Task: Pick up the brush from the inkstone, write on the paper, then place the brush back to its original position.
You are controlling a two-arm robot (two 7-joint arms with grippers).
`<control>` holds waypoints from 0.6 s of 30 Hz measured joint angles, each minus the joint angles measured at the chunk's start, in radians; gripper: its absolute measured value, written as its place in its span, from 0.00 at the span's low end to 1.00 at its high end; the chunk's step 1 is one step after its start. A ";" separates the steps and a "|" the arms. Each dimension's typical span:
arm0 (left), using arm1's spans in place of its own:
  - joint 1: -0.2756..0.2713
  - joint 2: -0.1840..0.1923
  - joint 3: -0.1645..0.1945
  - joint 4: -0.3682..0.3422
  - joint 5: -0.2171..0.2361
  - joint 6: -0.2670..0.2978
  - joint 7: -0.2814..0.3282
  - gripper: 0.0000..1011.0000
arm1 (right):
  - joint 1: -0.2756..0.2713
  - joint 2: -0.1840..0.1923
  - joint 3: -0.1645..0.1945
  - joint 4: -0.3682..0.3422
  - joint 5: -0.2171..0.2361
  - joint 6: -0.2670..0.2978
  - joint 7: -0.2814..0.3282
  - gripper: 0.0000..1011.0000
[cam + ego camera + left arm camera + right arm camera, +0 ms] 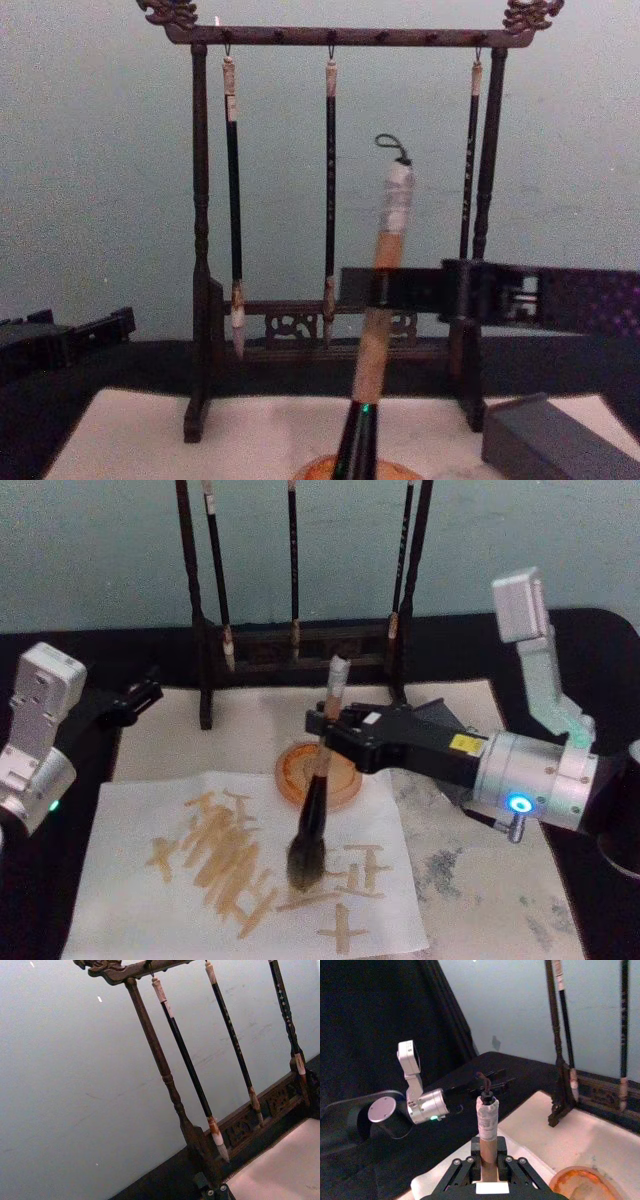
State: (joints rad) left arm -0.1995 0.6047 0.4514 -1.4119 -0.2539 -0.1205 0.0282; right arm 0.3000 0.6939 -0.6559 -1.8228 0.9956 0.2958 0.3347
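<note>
Head view: right gripper [325, 730] clamps brush [312, 800], bristles touching paper [130, 810]. Chest view: handle tilted. Left gripper [138, 697] parked left, open and empty.

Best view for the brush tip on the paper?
Head view: the brush runs from cap to bristles on the paper, right gripper shut on its handle. Chest view cuts it off at the black shaft; right wrist view shows its cap and handle top. Left wrist view faces the rack.
</note>
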 joint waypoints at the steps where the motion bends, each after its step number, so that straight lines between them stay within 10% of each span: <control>1: 0.000 0.000 0.000 0.000 0.000 0.000 0.000 0.99 | 0.003 -0.004 -0.003 0.000 -0.005 0.004 -0.001 0.18; 18: 0.000 0.000 0.000 0.000 0.000 0.000 0.000 0.99 | 0.038 -0.088 -0.040 0.011 -0.039 0.032 0.012 0.18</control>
State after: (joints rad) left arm -0.1996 0.6047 0.4514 -1.4120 -0.2539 -0.1205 0.0283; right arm 0.3383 0.6064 -0.6958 -1.8120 0.9565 0.3276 0.3471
